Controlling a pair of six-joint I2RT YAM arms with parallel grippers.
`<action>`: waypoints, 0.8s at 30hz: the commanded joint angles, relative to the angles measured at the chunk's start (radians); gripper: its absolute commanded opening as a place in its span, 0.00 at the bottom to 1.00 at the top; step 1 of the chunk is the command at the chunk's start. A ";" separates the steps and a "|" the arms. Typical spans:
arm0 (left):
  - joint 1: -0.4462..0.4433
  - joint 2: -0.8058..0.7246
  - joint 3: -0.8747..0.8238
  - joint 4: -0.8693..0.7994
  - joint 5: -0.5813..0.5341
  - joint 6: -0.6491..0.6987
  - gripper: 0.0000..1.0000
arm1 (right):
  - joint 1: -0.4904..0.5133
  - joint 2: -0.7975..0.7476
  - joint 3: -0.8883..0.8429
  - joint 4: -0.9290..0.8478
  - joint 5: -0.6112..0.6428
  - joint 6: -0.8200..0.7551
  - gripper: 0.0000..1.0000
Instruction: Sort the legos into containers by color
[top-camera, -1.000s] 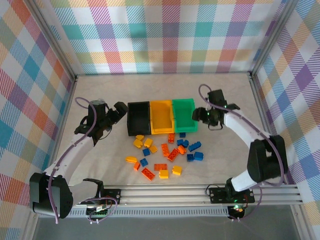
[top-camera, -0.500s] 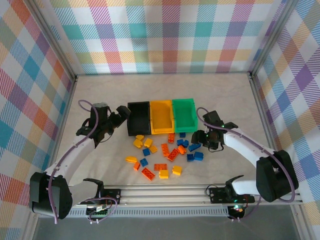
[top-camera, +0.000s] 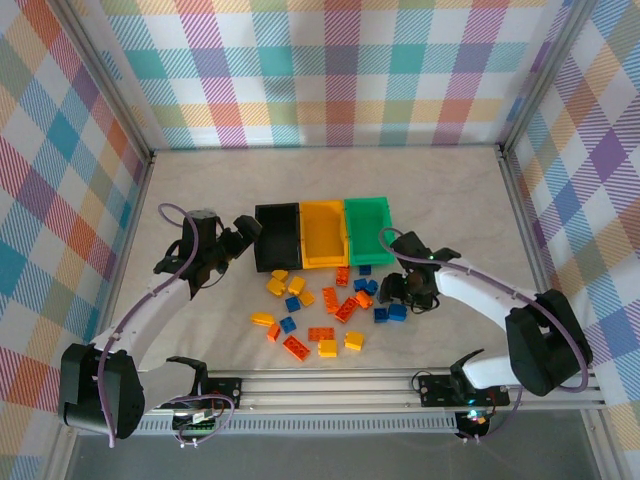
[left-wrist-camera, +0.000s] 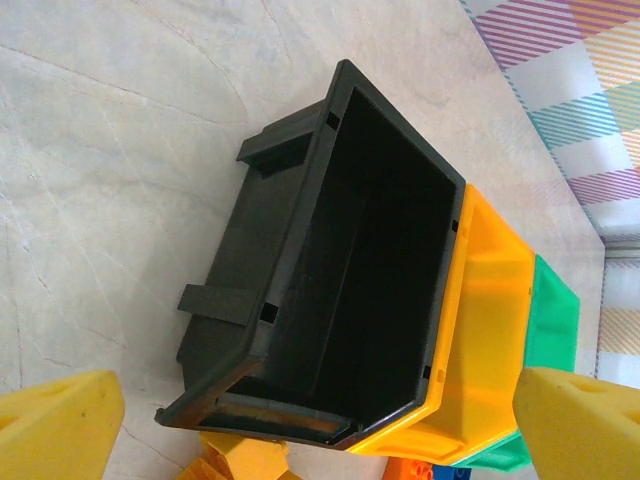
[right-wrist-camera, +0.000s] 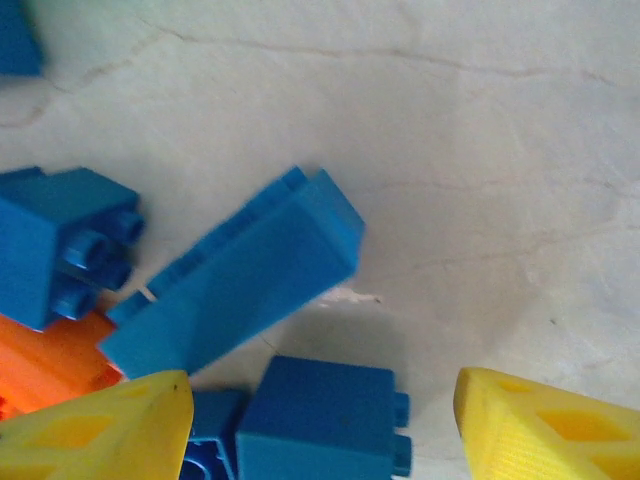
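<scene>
We record the left gripper (top-camera: 244, 229) to the left of the yellow-orange bin (top-camera: 325, 235), just outside the black bin (top-camera: 278, 240) that joins that bin's left wall. Its yellow fingers (left-wrist-camera: 60, 425) stand wide apart and hold nothing. The green bin (top-camera: 368, 230) joins the yellow-orange bin's right wall.

The legos lie loose on the table (top-camera: 200, 180), all on the near side of the yellow-orange bin. The yellow bricks (top-camera: 285, 285) are mostly to the near-left of it, the orange bricks (top-camera: 345, 308) are mostly straight before it, and the blue bricks (top-camera: 390, 312) are mostly to the near-right.

The right gripper (top-camera: 392, 292) sits low over those blue bricks, near-right of the yellow-orange bin. Its fingers (right-wrist-camera: 100, 425) are parted — a short blue brick (right-wrist-camera: 325, 415) lies between them, and we cannot tell whether either finger touches it. A long blue brick (right-wrist-camera: 235, 280) lies tilted just beyond it.
</scene>
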 joint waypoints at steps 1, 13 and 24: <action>-0.014 -0.010 -0.017 0.035 0.014 -0.002 1.00 | 0.010 -0.019 -0.026 -0.046 0.013 0.010 0.70; -0.014 0.002 -0.010 0.031 0.013 -0.002 1.00 | 0.047 -0.016 -0.082 0.000 -0.020 0.033 0.59; -0.035 -0.007 0.018 -0.024 0.003 0.021 0.99 | 0.043 -0.107 0.063 -0.018 0.012 -0.062 0.34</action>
